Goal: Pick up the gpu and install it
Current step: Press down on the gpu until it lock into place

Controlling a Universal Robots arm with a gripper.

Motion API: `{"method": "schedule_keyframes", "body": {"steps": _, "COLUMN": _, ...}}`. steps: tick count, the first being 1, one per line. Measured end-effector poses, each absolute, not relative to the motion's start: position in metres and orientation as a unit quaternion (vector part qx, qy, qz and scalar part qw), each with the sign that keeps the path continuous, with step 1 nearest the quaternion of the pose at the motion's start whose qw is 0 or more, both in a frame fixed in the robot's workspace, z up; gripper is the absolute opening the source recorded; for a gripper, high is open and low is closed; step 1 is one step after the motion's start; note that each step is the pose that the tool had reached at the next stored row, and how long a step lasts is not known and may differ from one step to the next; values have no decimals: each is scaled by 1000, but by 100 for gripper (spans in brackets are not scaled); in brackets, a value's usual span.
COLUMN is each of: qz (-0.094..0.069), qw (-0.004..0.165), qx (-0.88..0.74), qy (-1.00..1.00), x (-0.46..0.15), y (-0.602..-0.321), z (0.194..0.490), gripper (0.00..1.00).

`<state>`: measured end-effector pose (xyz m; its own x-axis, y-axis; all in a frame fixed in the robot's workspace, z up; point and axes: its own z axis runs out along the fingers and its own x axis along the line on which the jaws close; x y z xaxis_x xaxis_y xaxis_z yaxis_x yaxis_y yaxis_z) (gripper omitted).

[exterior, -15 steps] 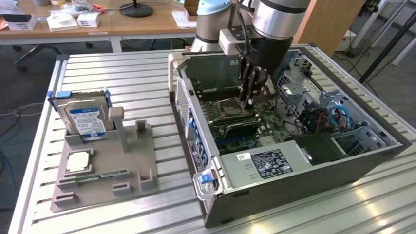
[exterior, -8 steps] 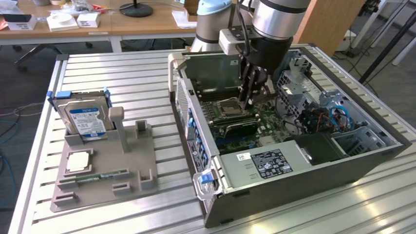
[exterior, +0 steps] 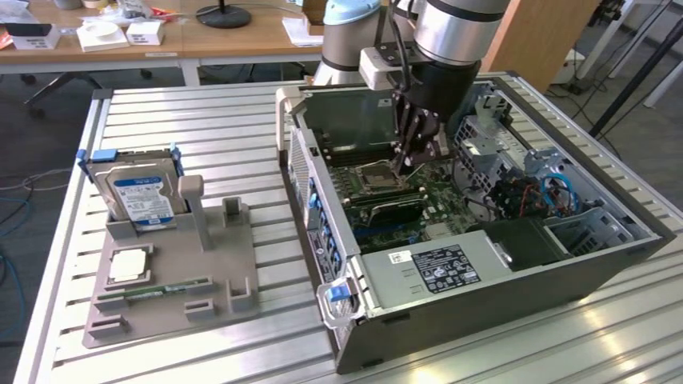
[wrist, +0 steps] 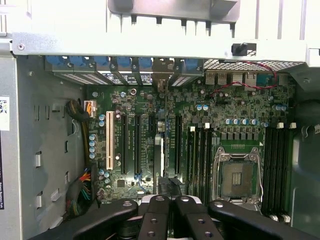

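Note:
The gpu (wrist: 159, 150) stands edge-on among the long black slots of the motherboard (wrist: 200, 125), its bracket end at the case's rear wall. In the exterior view the gpu (exterior: 389, 210) is a dark card low inside the open computer case (exterior: 513, 296). My gripper (wrist: 170, 212) hangs right over the card's inner end with its black fingers (wrist: 154, 220) drawn together. Whether they pinch or only touch the card's edge I cannot tell. From outside, the gripper (exterior: 405, 164) reaches straight down into the case beside the processor socket (exterior: 376, 174).
A row of blue clips (wrist: 120, 64) lines the rear wall. The power supply (exterior: 437, 268) and cable bundles (exterior: 533, 196) crowd the case's near and right parts. On the slatted table, a grey holder (exterior: 171, 280) carries a hard drive (exterior: 139, 196) and a memory stick (exterior: 160, 290).

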<state>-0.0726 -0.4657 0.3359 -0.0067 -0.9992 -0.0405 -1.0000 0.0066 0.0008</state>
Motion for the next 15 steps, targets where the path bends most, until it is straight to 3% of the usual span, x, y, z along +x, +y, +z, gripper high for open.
{"method": "schedule_keyframes", "body": {"steps": 15, "qz": 15, "qw": 14, "qx": -705, "qy": 709, "x": -73, "y": -466, "z": 319, "gripper": 10}}
